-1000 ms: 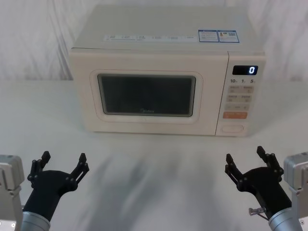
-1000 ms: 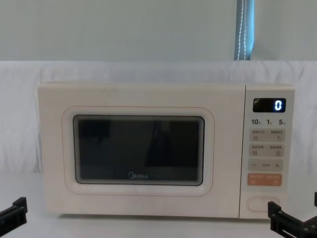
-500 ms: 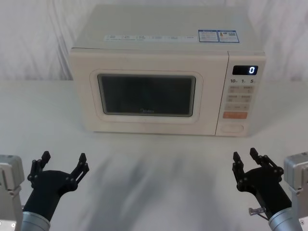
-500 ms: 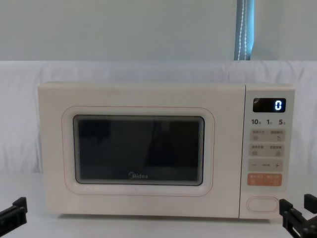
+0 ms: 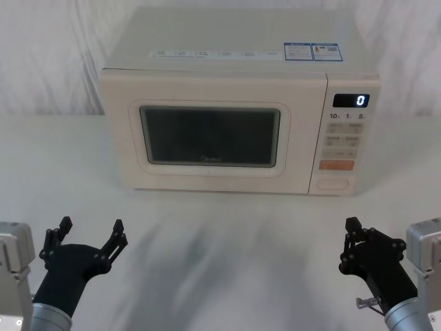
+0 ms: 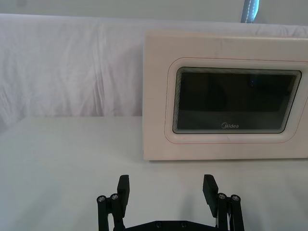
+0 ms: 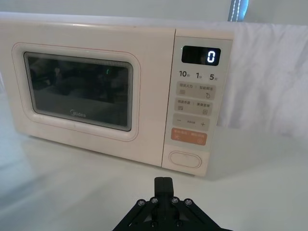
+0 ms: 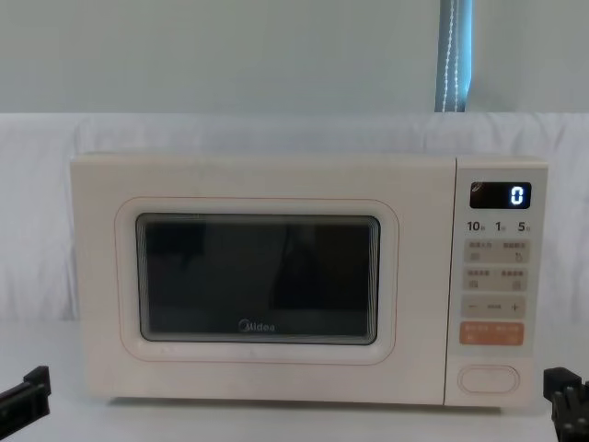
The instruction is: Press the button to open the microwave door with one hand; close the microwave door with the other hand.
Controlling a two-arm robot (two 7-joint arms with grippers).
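Note:
The cream microwave stands at the back of the table with the microwave door (image 5: pixel 210 136) (image 8: pixel 258 281) flush and closed, its dark window facing me. The button (image 5: pixel 332 184) (image 7: pixel 185 159) (image 8: pixel 488 378), a wide cream pill-shaped key, sits at the bottom of the control panel under the orange key. My right gripper (image 5: pixel 353 226) (image 7: pixel 163 185) hovers near the table's front right, shut with nothing in it, in line with the panel but well short of it. My left gripper (image 5: pixel 91 227) (image 6: pixel 166 187) stands open and empty at the front left, facing the door (image 6: pixel 236 101) from a distance.
A white cloth covers the table (image 5: pixel 220 234) and hangs as a backdrop behind the microwave. The panel's display (image 5: pixel 351 101) reads "0". Bare tabletop lies between both grippers and the microwave front.
My right gripper's fingers have come together from wide open to shut. The left gripper and the microwave have not moved.

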